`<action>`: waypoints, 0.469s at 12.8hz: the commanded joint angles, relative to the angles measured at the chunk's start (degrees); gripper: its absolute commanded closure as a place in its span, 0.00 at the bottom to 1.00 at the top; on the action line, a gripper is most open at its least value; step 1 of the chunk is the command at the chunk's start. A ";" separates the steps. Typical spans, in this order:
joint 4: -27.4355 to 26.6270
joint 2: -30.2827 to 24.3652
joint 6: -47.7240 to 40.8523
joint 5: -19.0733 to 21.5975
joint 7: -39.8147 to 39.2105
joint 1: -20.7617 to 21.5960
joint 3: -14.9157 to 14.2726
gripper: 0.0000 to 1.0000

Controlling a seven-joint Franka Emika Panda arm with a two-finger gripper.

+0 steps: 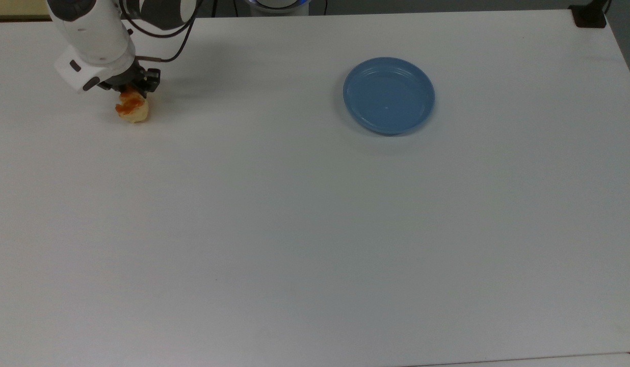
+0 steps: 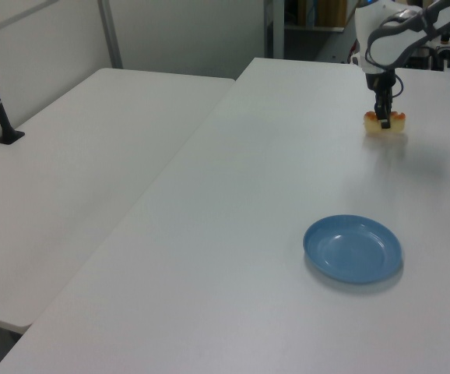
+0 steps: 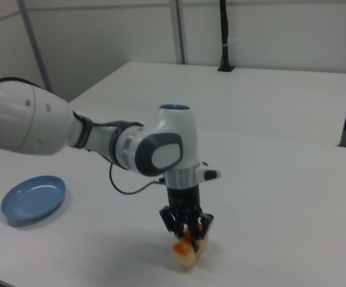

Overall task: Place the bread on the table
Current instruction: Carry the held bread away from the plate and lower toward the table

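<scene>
Pincer (image 1: 133,95) (image 2: 384,121) (image 3: 187,236) pointed straight down, fingers closed on the middle of the bread (image 1: 133,109) (image 2: 385,123) (image 3: 186,250). Loaf gripped crosswise, orange-red bumps facing up, both ends sticking out past the fingers. Underside of loaf at or just above the table (image 1: 294,229) (image 2: 256,195) (image 3: 269,197); contact cannot be confirmed. White arm (image 1: 93,35) (image 2: 381,47) (image 3: 161,149) rising directly above the pincer, black cable looped beside the wrist. Blue plate (image 1: 389,95) (image 2: 353,248) (image 3: 33,198) well apart from the pincer, toward the top view's right, flat on the same tabletop. Second white table (image 2: 77,156) (image 3: 245,98) alongside, further off.
</scene>
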 commanded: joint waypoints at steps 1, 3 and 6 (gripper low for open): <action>0.32 1.08 2.76 -1.92 -3.64 -2.15 0.28 0.29; 0.41 0.82 2.68 -1.92 -3.91 -2.85 0.28 0.00; 3.12 -3.55 -2.21 0.27 -0.86 -2.07 0.89 0.00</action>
